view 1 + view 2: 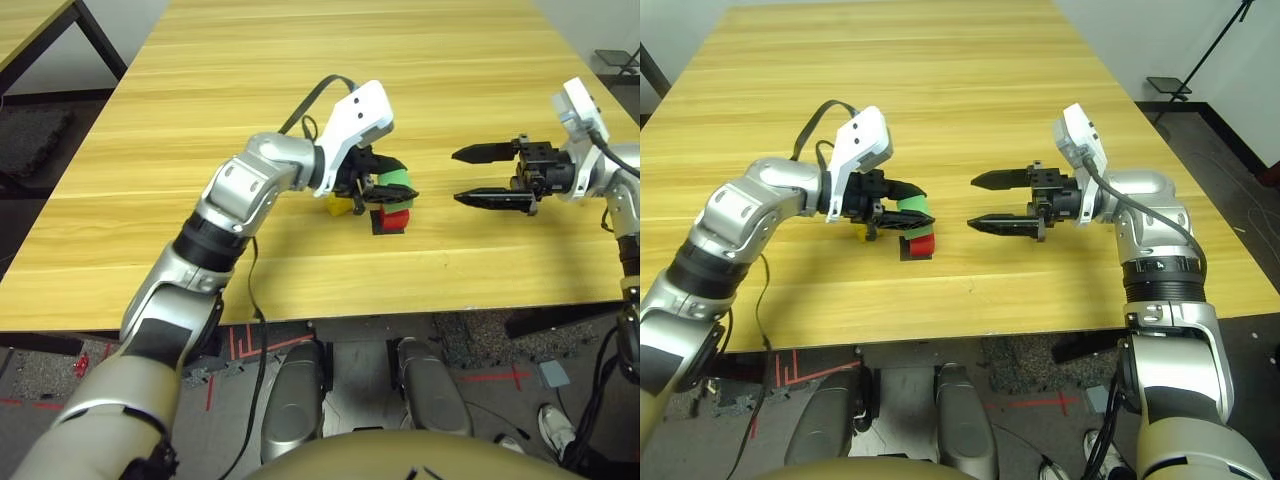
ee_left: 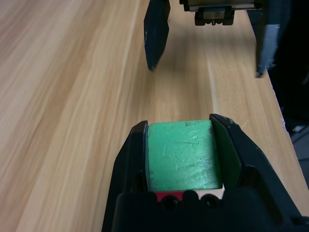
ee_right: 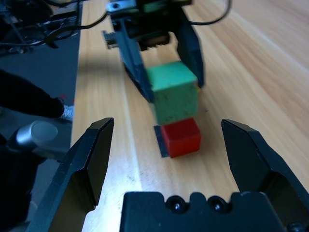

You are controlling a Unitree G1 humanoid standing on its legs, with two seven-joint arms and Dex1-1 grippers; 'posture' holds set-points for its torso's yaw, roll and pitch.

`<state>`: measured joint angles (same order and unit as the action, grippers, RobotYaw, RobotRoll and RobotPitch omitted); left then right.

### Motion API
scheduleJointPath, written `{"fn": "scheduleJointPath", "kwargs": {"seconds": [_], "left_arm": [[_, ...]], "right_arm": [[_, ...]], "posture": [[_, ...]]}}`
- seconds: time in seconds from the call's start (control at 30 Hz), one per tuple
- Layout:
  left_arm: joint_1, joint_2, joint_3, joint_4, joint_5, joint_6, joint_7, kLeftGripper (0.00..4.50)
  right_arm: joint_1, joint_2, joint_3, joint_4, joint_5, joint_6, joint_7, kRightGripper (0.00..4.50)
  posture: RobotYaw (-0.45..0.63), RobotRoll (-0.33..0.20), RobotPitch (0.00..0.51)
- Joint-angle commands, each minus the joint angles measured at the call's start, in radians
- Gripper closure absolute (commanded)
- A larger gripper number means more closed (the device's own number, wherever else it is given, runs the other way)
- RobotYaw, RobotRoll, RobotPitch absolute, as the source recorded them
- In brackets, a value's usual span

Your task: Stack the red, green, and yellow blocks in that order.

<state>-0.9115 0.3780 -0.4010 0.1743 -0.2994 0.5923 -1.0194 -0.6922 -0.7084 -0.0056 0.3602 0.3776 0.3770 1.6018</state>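
so your green block [image 3: 173,92] is pinched between the two fingers of your left claw [image 2: 181,154], one finger on each side of it. it sits right above the red block [image 3: 181,137], pretty much over it, though the right wrist view has the green one looking a bit tilted and off square. can't tell if the two are fully touching all the way across. the red block rests on the flat black patch [image 3: 161,141], and some of that patch pokes out around its base. your yellow block [image 1: 339,205] is down on the tabletop [image 1: 300,270] just beside the stack, partly hidden behind your left claw.

your right claw [image 1: 985,204] is spread wide with nothing between its fingers. it hangs over the tabletop on the right of the blocks, fingers aimed across at your left claw, and it's well apart from the green block. past the tabletop's near edge you've got red tape lines [image 1: 820,369] on the floor [image 1: 385,440], plus somebody's shoe [image 1: 556,430] over on the right side.
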Motion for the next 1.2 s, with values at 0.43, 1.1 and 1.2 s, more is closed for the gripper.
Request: {"fn": "scheduleJointPath", "kwargs": {"seconds": [0.43, 1.1, 1.2], "left_arm": [[-0.035, -0.07, -0.011, 0.256, 0.156, -0.221, -0.102, 2.47], [-0.013, -0.085, 0.011, 0.232, 0.185, -0.182, -0.115, 0.43], [-0.022, -0.065, 0.063, 0.158, 0.163, -0.1, -0.079, 0.02]], "right_arm": [[0.043, -0.006, -0.001, -0.097, 0.048, 0.051, -0.063, 0.0], [0.026, 0.013, -0.011, -0.084, 0.062, 0.043, -0.132, 0.0], [0.002, 0.005, -0.01, -0.047, 0.052, 0.02, -0.128, 0.0]], "posture": [[0.15, -0.049, 0.13], [0.16, -0.058, 0.117], [0.17, -0.061, 0.101]]}}
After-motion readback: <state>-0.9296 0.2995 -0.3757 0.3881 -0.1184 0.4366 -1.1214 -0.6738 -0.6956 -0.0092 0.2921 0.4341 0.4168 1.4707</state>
